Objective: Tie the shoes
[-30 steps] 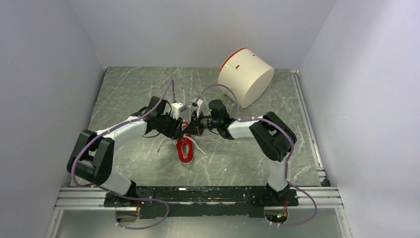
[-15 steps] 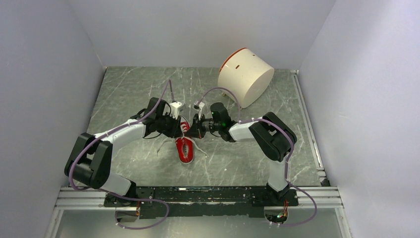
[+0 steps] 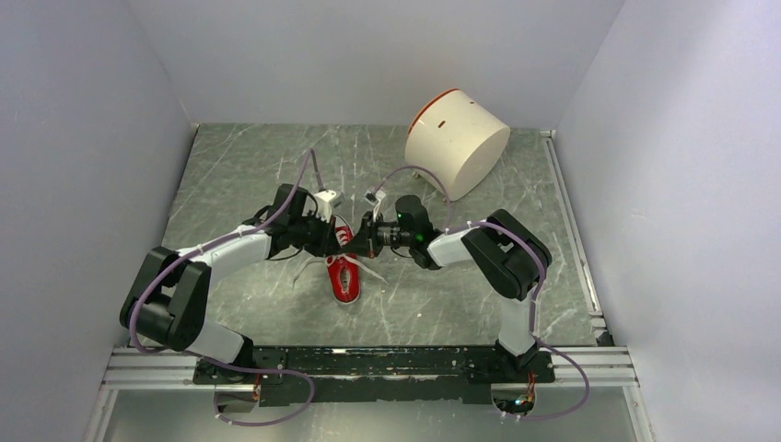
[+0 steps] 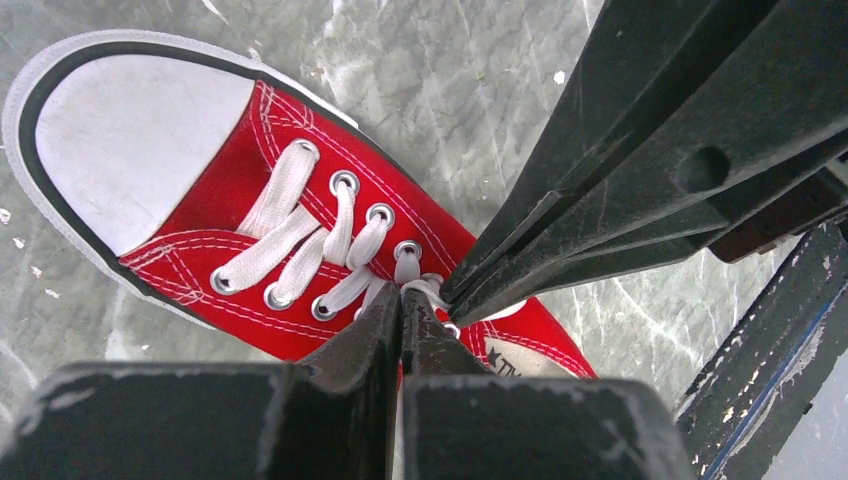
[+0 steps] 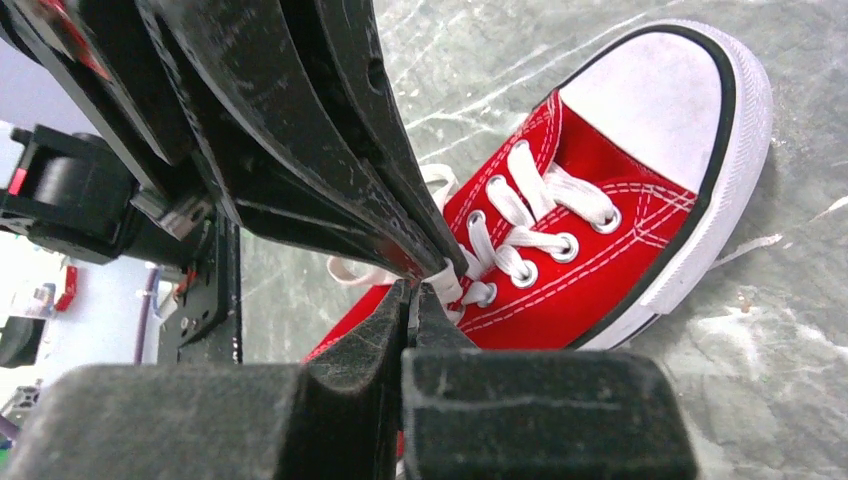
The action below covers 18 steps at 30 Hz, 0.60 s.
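Just left of center in the top view, the red sneaker point(image 3: 344, 276) rests on the table point(image 3: 442, 276), with the left gripper point(image 3: 339, 241) and right gripper point(image 3: 361, 238) both pinched narrowly onto its white laces point(image 4: 300, 250).

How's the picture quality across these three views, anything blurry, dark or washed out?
Top external: even, soft light, sharp, but the sneaker is tiny. Left wrist: laces crisp, the left fingers up close look soft. Right wrist: toe cap bright but not blown out, right fingers slightly blurred.
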{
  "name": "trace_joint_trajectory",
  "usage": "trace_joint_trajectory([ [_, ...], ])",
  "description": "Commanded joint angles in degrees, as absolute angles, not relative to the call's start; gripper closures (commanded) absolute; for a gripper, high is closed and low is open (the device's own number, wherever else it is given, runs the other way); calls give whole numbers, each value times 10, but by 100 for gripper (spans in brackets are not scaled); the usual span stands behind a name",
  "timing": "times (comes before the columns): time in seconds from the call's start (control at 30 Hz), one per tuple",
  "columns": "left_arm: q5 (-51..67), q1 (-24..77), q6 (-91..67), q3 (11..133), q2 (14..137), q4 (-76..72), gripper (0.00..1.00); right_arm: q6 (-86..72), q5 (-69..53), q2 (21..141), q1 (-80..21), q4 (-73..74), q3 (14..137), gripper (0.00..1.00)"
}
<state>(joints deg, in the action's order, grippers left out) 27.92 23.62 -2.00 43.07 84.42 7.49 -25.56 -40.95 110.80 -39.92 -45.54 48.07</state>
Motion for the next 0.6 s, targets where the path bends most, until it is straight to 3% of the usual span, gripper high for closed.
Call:
trace_joint_trajectory([
  [0.0,304,235,-33,410,846,34,95,-311,-412,1088,-408,-516,481,100],
  [0.57,395,199,-129,311,820,-161,95,-374,-410,1105,-451,-568,448,100],
])
